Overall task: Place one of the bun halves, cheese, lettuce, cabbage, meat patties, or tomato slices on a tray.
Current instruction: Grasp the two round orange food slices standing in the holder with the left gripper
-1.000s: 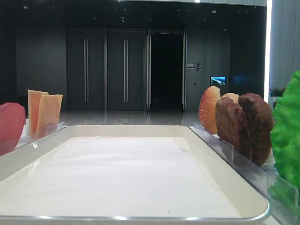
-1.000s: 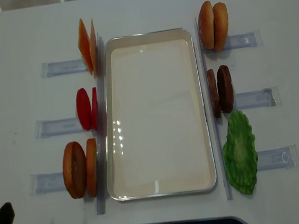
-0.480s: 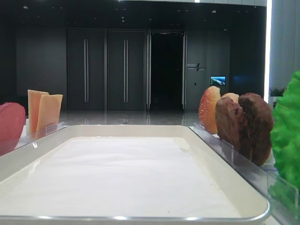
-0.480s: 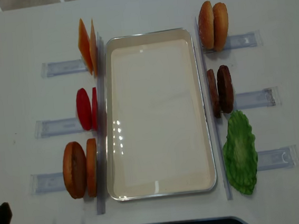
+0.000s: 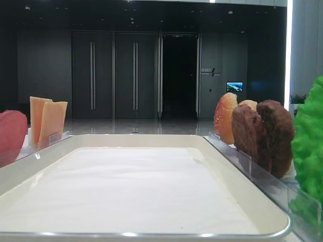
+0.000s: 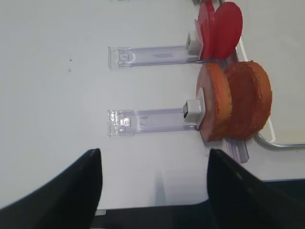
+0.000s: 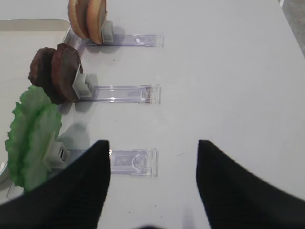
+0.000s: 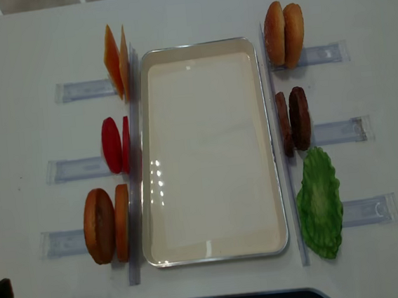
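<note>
Low front view: tray [image 5: 242, 199] bare, paper liner only; no pincer seen.

Right wrist view: right pincer [image 7: 152, 183] jaws apart, holding nothing, hovering over table [image 7: 228, 71]; lettuce [image 7: 31, 133] left of it, meat patties [image 7: 57, 71] ahead-left.

Left wrist view: left pincer [image 6: 155, 183] jaws apart, empty; bun halves [image 6: 233, 107] ahead-right, on edge in rack, tomato slices [image 6: 221, 28] beyond. Left arm nearer.

Overhead view: tray [image 8: 263, 86] right of buns; cheese [image 8: 116, 62] far end.
</note>
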Controlling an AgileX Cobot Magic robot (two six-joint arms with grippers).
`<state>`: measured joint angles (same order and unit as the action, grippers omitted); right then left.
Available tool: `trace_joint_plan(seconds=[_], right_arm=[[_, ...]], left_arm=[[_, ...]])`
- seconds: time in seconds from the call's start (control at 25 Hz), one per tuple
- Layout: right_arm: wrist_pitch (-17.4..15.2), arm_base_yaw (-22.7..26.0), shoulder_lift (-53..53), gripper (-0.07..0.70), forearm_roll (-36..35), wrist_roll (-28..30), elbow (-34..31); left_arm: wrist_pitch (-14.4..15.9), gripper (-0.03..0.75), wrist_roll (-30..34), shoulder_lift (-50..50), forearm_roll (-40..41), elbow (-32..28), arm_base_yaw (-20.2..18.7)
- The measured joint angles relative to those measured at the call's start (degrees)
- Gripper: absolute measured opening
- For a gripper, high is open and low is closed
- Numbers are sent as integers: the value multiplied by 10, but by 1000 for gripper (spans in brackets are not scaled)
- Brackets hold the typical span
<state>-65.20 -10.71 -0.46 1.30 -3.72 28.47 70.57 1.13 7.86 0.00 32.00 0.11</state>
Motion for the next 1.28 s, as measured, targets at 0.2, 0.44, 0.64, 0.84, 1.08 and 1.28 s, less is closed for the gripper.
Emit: trace_joint_plan(seconds=[0.2,0.44,0.64,0.84,1.08,1.28], right_arm=[[0,0,0,415,0,0,0],[0,0,0,415,0,0,0],[0,0,0,415,0,0,0],[0,0,0,415,0,0,0],[0,0,0,415,0,0,0],[0,0,0,415,0,0,0]], left_arm=[[5,518,-4,69,0,27,0],[9,518,-4,165,0,52,0],[8,518,-16,240,0,69,0],[4,518,-19,310,0,80,0],[-18,518,-20,384,3,82,0],[-32,518,-20,453,3,114,0]])
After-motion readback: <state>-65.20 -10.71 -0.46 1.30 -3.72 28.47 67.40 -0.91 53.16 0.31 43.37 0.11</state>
